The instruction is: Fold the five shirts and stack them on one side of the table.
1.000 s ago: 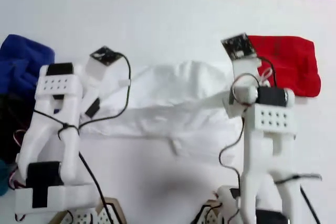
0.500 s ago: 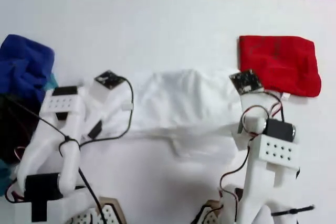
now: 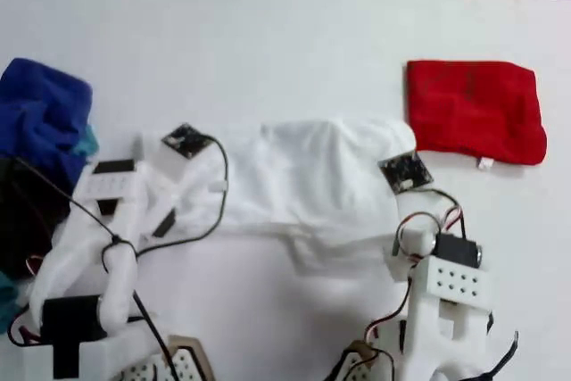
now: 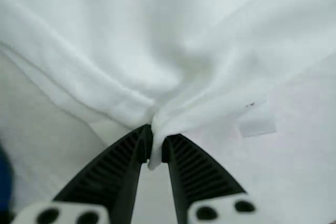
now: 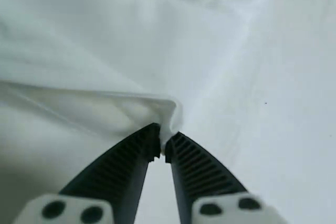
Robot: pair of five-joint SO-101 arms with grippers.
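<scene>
The white table is carrying everything. In the high view the white shirt is lying across its middle, stretched sideways between the two arms and rumpled, with a layered edge running along its near side. The left arm is standing at one end of this shirt and the right arm at the other, both leaning in over the cloth.

The blue shirt is sitting in a loose heap at the table's left edge, beyond the left arm, with a dark garment lying just beside it on the near side. The red shirt is lying folded flat into a neat rectangle at the far right, just beside the white shirt's corner, with a small white tag poking out from its near edge.

The left claw is clamping a bunched ridge of the white shirt, its black ribbed fingers pressing together on the cloth. The right claw is likewise pinching a folded edge of the same shirt between its fingers. A small white label is lying on the fabric near the left claw.
</scene>
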